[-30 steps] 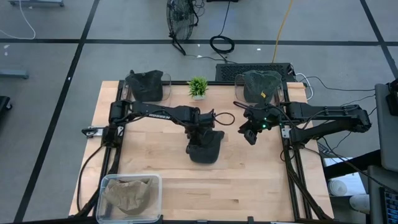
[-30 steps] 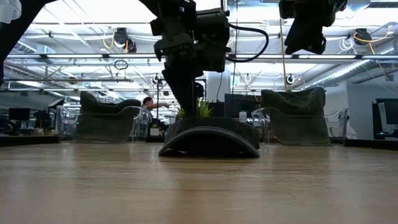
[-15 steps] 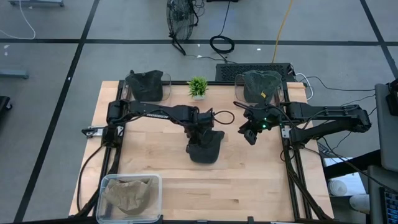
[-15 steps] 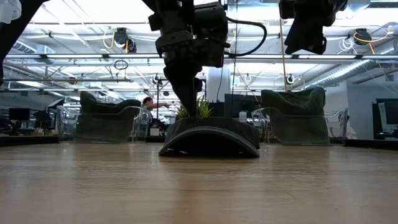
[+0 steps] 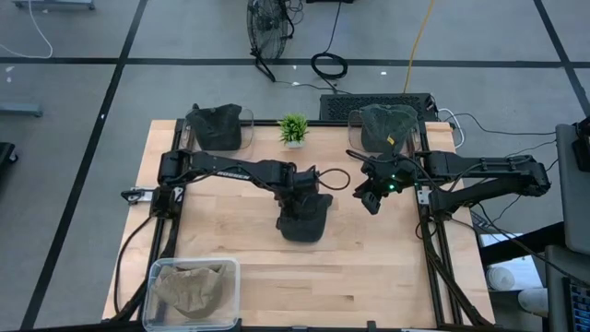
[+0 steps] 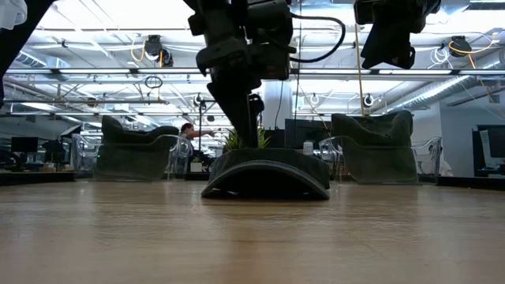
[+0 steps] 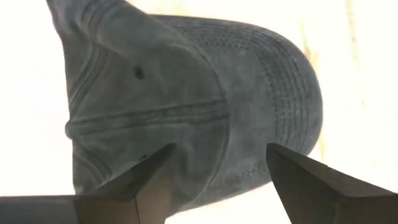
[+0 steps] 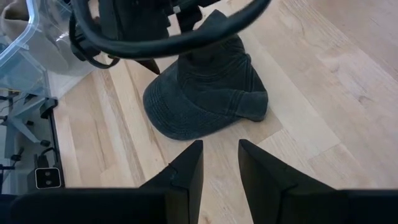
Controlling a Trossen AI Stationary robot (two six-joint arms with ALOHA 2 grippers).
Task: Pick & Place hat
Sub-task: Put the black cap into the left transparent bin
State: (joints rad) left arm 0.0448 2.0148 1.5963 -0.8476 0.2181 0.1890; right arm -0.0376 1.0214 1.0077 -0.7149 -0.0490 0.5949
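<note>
A dark grey cap (image 5: 304,221) lies on the middle of the table, resting on its brim and lower edge (image 6: 267,175). My left gripper (image 5: 300,196) stands right over the cap's crown, pointing down, fingers open. In the left wrist view the two fingertips (image 7: 163,157) straddle part of the crown (image 7: 186,93). My right gripper (image 5: 371,197) hangs in the air to the cap's right, clear of it, with a narrow gap between its fingers (image 8: 217,149); it sees the cap (image 8: 205,93) ahead. My left gripper comes at the cap's crown (image 6: 248,150) from above with open fingers that reach down to the cloth. I cannot tell whether they touch it. The cap lies flat on the table.
Two more dark caps sit on clear stands at the far edge (image 5: 217,127) (image 5: 387,127), with a small green plant (image 5: 293,129) between them. A clear bin holding tan cloth (image 5: 192,286) stands at the near left corner. Bare wood lies near the cap.
My left gripper has edged a little toward the table's right over the cap's crown, staying low and open. The cap has stayed where it was. My right arm has kept still.
</note>
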